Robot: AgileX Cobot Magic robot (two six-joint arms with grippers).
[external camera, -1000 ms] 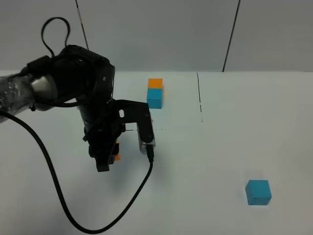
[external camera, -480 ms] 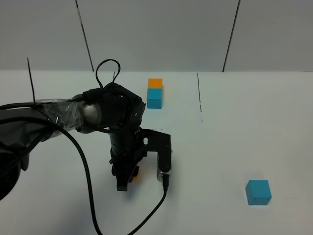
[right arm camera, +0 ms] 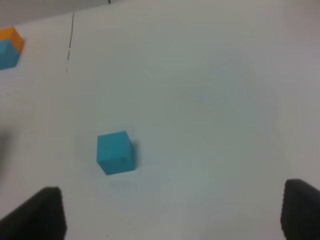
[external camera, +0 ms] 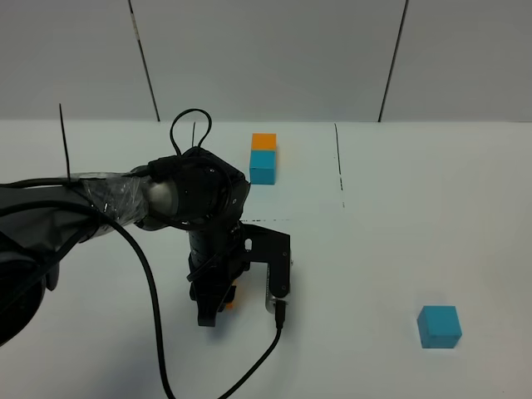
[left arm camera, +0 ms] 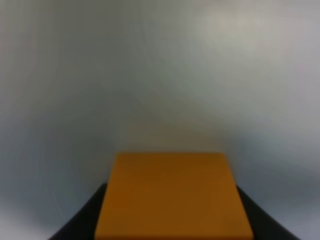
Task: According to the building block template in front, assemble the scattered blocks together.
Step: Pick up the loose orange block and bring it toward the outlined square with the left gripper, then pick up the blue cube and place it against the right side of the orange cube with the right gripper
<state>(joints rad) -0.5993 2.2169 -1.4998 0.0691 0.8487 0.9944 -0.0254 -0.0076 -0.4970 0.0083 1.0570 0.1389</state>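
Observation:
The building block template (external camera: 263, 157), an orange cube joined to a cyan cube, stands at the back middle of the table inside a thin black outline (external camera: 340, 166); it also shows in the right wrist view (right arm camera: 9, 47). My left gripper (external camera: 218, 304) is shut on the loose orange cube (external camera: 230, 298), low over the table in front of the template. In the left wrist view the orange cube (left arm camera: 174, 197) sits between the dark fingers (left arm camera: 82, 220). The loose cyan cube (external camera: 439, 326) lies at the front right, also in the right wrist view (right arm camera: 115, 152). My right gripper (right arm camera: 173, 212) is open, above and short of the cyan cube.
The left arm's black cable (external camera: 150, 299) loops over the table's front left. White table (external camera: 399, 224) runs to the back wall with two dark seams (external camera: 393, 62).
The left arm has carried the orange cube toward the front and a little right over the last second. It has barely shifted in the last half second. The cyan cube has not moved.

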